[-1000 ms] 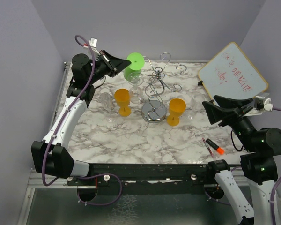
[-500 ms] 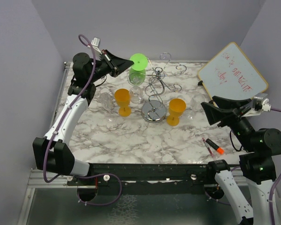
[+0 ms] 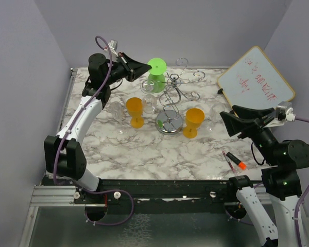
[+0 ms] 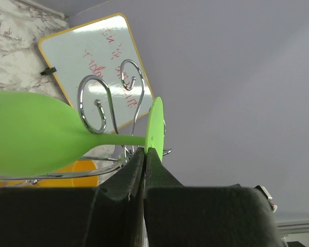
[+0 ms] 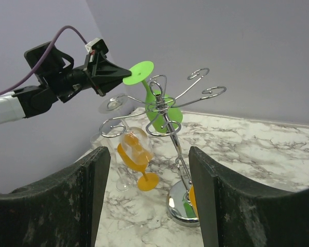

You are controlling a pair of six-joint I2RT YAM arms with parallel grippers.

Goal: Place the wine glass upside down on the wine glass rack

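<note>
Over the last second the left arm has swung in from the 9 o'clock side, and the green wine glass (image 3: 156,77) has come with it towards the wine glass rack (image 3: 172,92). The glass was leaning before; now its round foot sits almost straight above the bowl, so it is properly upside down. It hangs in the air at about 11 o'clock from the rack's pole, close against the curled hook arms.

The left fingers (image 3: 144,69) are pressed together on the edge of the foot, pinching the glass by that thin disc alone. In the left wrist view the stem runs just beneath a spiral hook (image 4: 95,103), and in the right wrist view it crosses one of the loops. I cannot tell whether the stem is already inside a hook or only beside it.

That puts me at the threading step. I judge that the stem must slide sideways into a hook so that the foot can rest on the wire. The grip is slim, and a knock against the chrome could twist the glass loose.

The right fingers (image 3: 230,123) have not moved; they stand spread and empty at 4 o'clock high above the worktop (image 3: 144,149). Two orange goblets (image 3: 135,109) and some clear glasses stand around the rack's round base (image 3: 169,122).
</note>
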